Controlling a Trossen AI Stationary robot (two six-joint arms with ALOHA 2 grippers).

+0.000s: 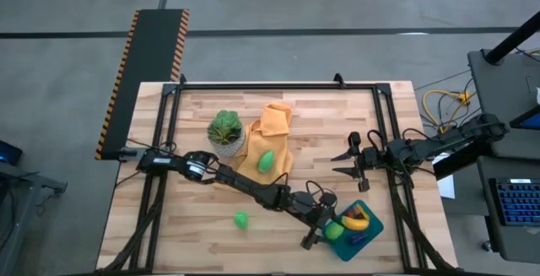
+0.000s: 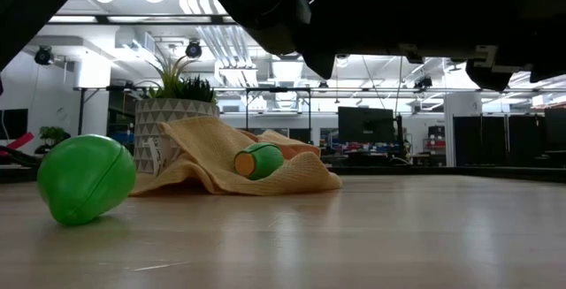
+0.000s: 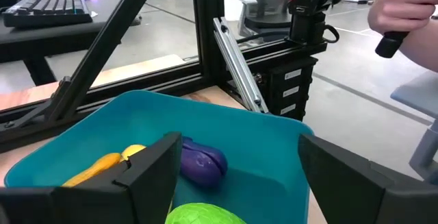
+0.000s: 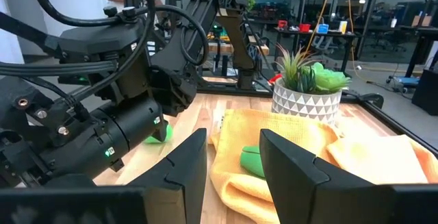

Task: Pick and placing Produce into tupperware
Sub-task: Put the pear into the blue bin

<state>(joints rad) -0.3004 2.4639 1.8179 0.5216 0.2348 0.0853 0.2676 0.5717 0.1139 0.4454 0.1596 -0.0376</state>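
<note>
The teal tupperware (image 1: pixel 369 227) sits at the table's near right corner. It holds a yellow banana (image 3: pixel 102 167), a purple eggplant (image 3: pixel 203 162) and a green piece (image 3: pixel 205 214). My left gripper (image 1: pixel 323 230) hangs open at the container's left rim, and the green piece lies low between its fingers (image 3: pixel 154 172); I see no touch. A second green piece (image 1: pixel 266 160) rests on the orange cloth (image 1: pixel 274 132). A third (image 1: pixel 241 219) lies on the bare wood. My right gripper (image 1: pixel 347 164) hovers open, right of the cloth.
A leafy plant in a white pot (image 1: pixel 225 131) stands left of the cloth. A black frame rail (image 3: pixel 236 59) runs past the tupperware's right side. Beyond the table, a person's hand (image 3: pixel 404 8) holds a dark object. Bare wood (image 1: pixel 186 234) lies at the near left.
</note>
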